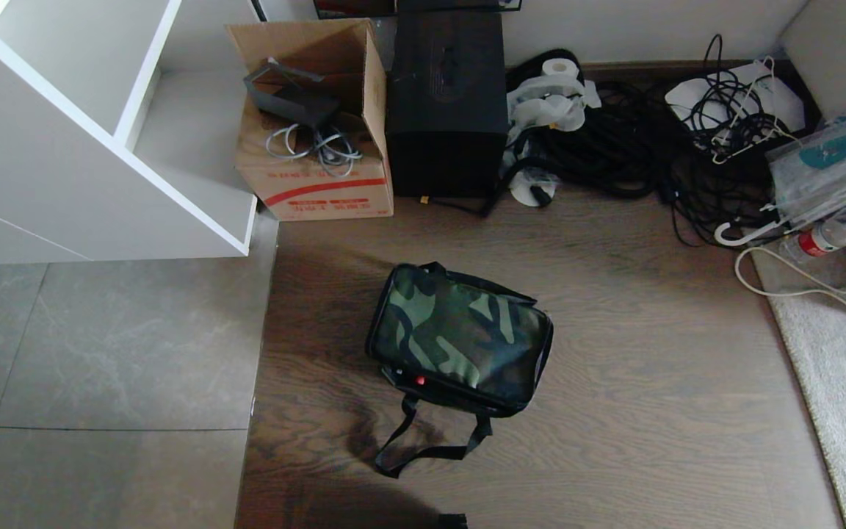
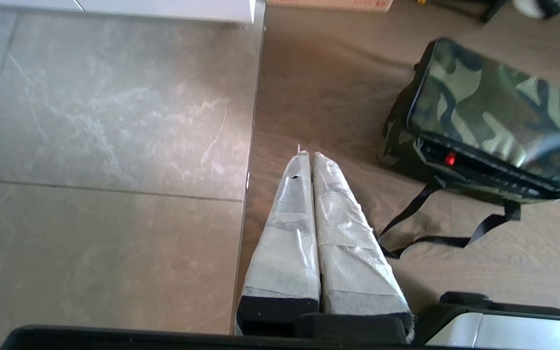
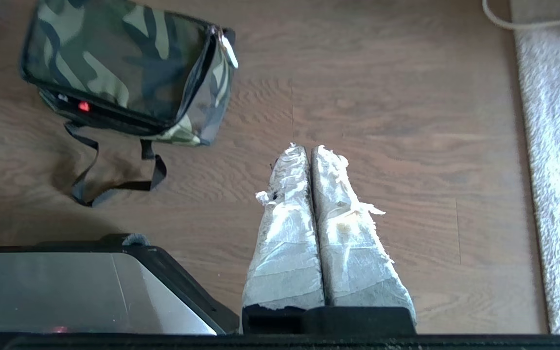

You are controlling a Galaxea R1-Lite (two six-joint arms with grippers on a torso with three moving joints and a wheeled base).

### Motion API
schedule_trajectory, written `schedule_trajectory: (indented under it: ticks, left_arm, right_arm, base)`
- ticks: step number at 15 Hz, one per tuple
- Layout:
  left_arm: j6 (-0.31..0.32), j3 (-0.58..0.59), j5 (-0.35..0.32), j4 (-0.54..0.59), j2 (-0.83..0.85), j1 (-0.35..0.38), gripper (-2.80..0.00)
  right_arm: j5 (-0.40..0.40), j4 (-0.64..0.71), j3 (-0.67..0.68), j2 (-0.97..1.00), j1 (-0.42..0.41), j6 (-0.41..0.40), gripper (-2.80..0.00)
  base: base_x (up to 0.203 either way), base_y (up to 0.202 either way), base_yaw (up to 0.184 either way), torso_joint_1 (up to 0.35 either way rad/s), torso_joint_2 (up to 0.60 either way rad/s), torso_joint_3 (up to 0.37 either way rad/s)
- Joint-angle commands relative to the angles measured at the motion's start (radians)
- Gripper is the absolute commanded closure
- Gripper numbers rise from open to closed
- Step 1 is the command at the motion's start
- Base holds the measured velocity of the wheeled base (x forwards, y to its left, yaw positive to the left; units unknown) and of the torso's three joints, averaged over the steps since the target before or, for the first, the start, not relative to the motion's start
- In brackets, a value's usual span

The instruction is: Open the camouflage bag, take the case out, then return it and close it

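Camouflage bag zipped shut on the wooden floor, both tools idle above it.

Taped fingers of the left tool and right tool are pressed together, holding nothing; the bag lies between them, ahead and inward of each, well apart from both. Risk, as I judge it: the loose black strap nearest the tools could snag a finger and drag the light bag instead of opening its lid.
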Motion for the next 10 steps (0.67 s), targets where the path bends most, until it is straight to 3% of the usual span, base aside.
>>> schedule_trajectory:
  ticks: [1, 10]
  left_arm:
    - [-0.001, 0.009, 0.001, 0.000, 0.000, 0.000, 0.00]
    - [-0.001, 0.009, 0.001, 0.000, 0.000, 0.000, 0.00]
  right_arm:
    - [0.001, 0.001, 0.000, 0.003, 0.000, 0.001, 0.00]
    - [0.001, 0.001, 0.000, 0.003, 0.000, 0.001, 0.00]
  base:
    - [0.000, 0.000, 0.000, 0.002, 0.00, 0.202]
    - [0.000, 0.000, 0.000, 0.003, 0.00, 0.205]
